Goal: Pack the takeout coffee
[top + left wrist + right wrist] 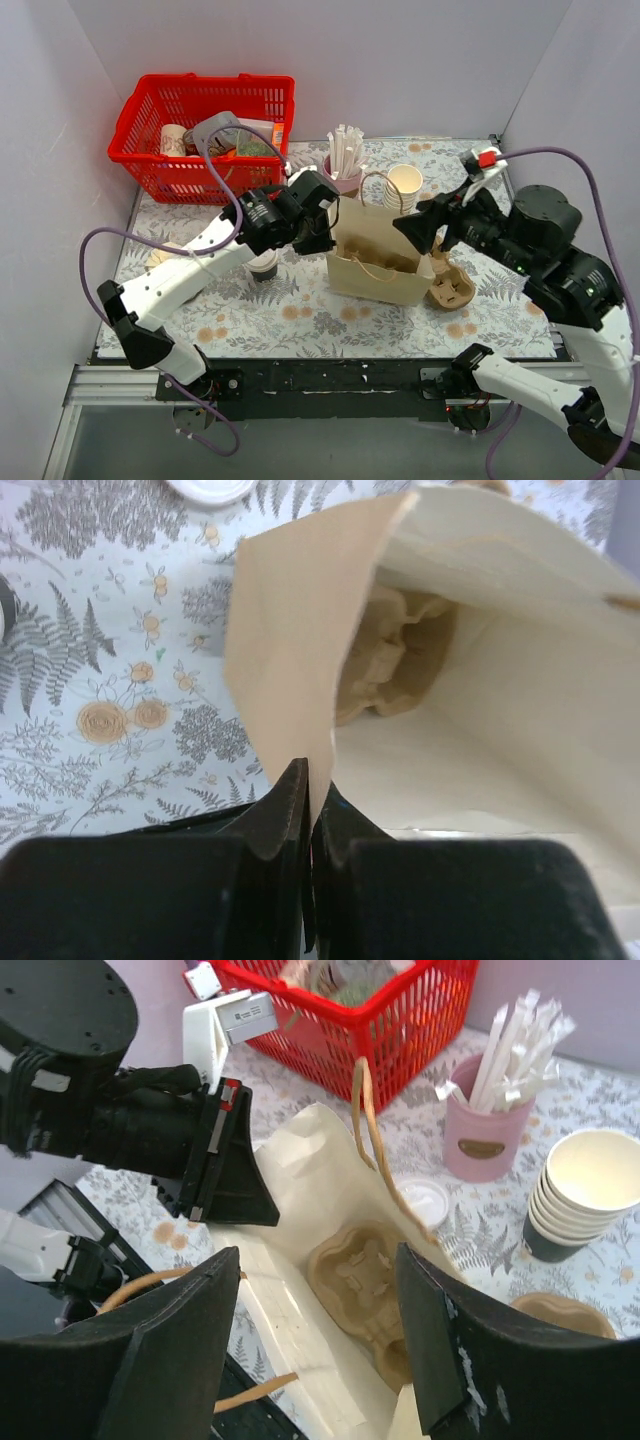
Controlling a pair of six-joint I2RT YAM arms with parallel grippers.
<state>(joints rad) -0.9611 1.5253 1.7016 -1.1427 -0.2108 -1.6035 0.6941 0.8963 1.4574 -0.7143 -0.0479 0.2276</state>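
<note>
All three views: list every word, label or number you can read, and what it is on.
No text is readable anywhere.
Pink cup: dark oval label, too blurred to read.
White tag near the red basket: marks too small to read.
Packets in the basket: print too small.
Paper bag: no print visible.

The takeout coffee [264, 266] is mostly hidden beneath the left arm [215, 245].

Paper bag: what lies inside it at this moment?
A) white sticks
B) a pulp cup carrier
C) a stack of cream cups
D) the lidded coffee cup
B: the right wrist view shows a tan pulp cup carrier on the floor of the paper bag, and no cup is seen in it.
</note>
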